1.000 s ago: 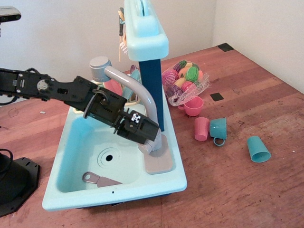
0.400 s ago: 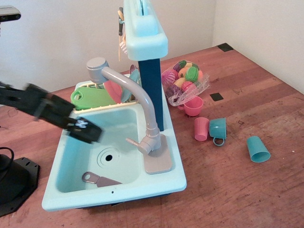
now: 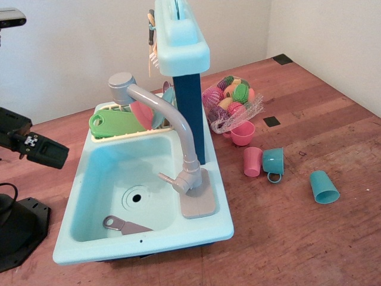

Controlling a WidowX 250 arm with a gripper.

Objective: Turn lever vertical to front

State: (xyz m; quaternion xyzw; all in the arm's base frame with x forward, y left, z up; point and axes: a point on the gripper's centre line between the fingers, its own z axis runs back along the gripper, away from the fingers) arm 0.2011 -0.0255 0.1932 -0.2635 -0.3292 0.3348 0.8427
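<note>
Off to the left of the toy sink (image 3: 83, 179), well apart from the faucet, the end effector (image 3: 44, 152) hangs over the table (image 3: 309, 238); whether it is spread or pressed together I cannot tell. Low on the faucet base, the lever (image 3: 168, 178) juts out over the basin, untouched. Cups (image 3: 324, 187) lie scattered on the reddish wood, beneath plain pale walls.
</note>
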